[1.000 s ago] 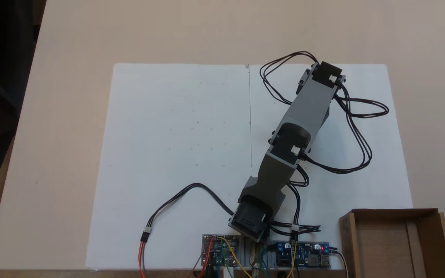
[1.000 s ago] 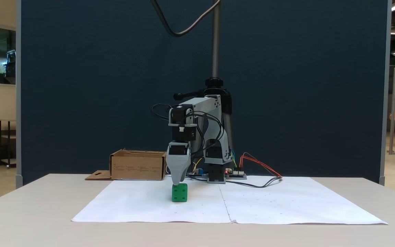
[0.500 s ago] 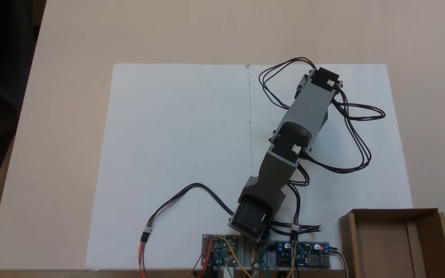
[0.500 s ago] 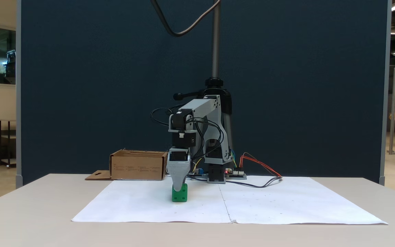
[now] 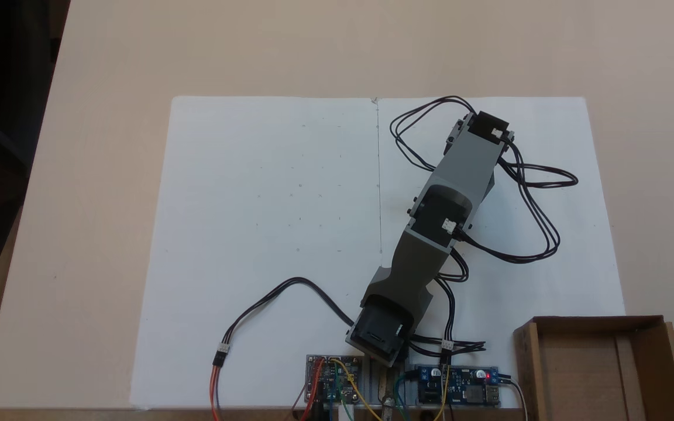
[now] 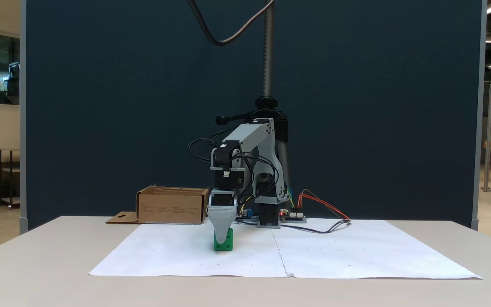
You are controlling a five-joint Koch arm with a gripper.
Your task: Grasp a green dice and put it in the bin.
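1. The green dice (image 6: 225, 243) sits on the white paper (image 6: 335, 253) on the table (image 6: 36, 273), a little to the left of the paper's middle line in the side fixed view.
2. The gripper (image 6: 220, 239) points down at a slight tilt, and its grey tip is right in front of the dice, low over its left part.
3. Only one grey jaw shows from the side, so I cannot tell if the jaws are apart or closed, or if they hold the dice.
4. In the fixed view from above, the grey arm (image 5: 460, 169) reaches out over the right half of the paper and hides what is under it.
5. The bin (image 6: 171, 206) is a brown box. It stands on the paper's back corner, to the left of the arm's base in the side view.
6. From above, the bin (image 5: 641, 336) is in the bottom right corner, well apart from the arm's far end.
7. Black wires (image 5: 539, 216) loop beside the arm.
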